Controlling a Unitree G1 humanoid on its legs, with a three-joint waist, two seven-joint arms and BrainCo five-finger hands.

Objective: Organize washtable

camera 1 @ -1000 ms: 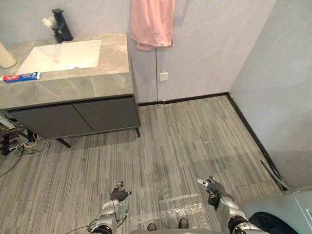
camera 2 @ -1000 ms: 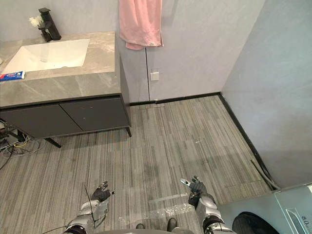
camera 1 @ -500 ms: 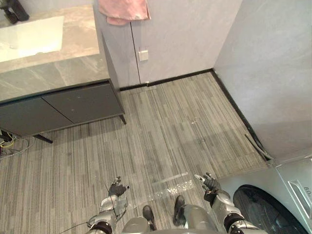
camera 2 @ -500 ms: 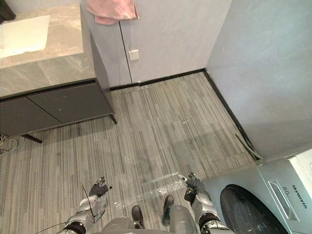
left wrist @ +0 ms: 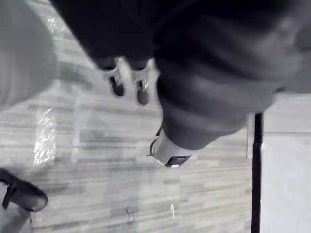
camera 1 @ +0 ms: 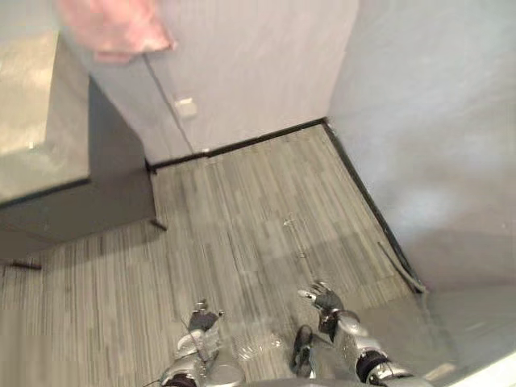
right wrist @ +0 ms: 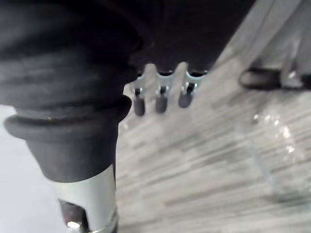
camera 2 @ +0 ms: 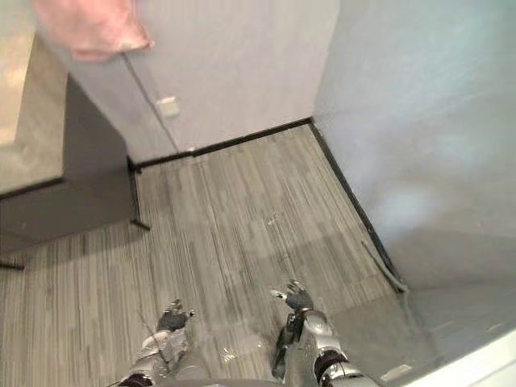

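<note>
View swung right: the grey stone-topped washtable [camera 1: 32, 121], on its dark cabinet, is now cut off at the upper left.
A pink towel [camera 1: 113, 28] hangs on the grey wall just past the counter's end, with a white wall socket [camera 1: 185, 106] lower down beside it. Well apart from the counter, low over the grey striped plank floor [camera 1: 242, 210], the left hand [camera 1: 201, 320] and right hand [camera 1: 322, 298] hang with fingers loosely spread, holding nothing. Between them something clear glints on the floor, perhaps crumpled plastic film [camera 1: 256, 348].
</note>
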